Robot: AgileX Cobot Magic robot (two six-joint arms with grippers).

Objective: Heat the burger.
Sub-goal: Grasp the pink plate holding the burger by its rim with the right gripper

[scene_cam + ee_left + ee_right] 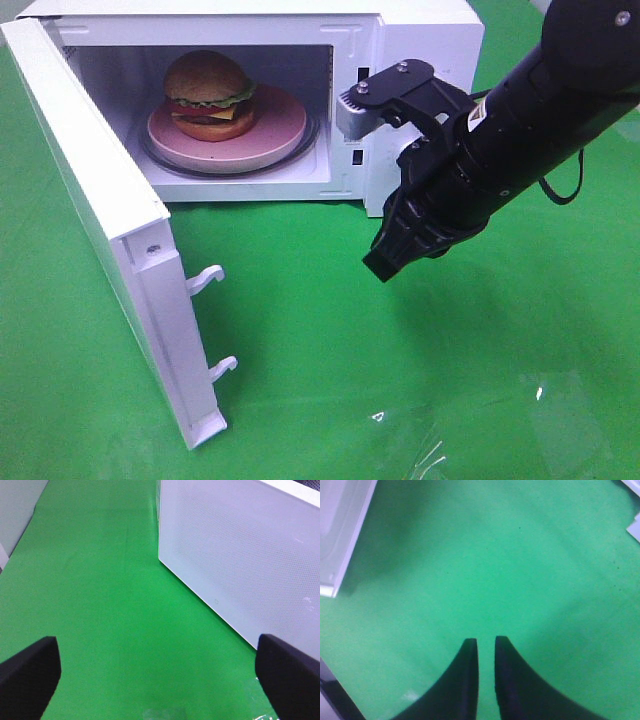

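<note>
one burger (208,92) on one pink plate (285,128) inside one microwave (430,35).

The place is looking like a robotics lab bench staged as a kitchen corner, with a plain green cloth (400,340) covering the whole surface. A white microwave (420,40) is standing open on it, and a black robot arm (520,130) is hanging over the cloth.

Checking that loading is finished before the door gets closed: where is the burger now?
In the exterior high view, the burger sits on the pink plate inside the open microwave, at the upper left, toward the plate's left side.
</note>
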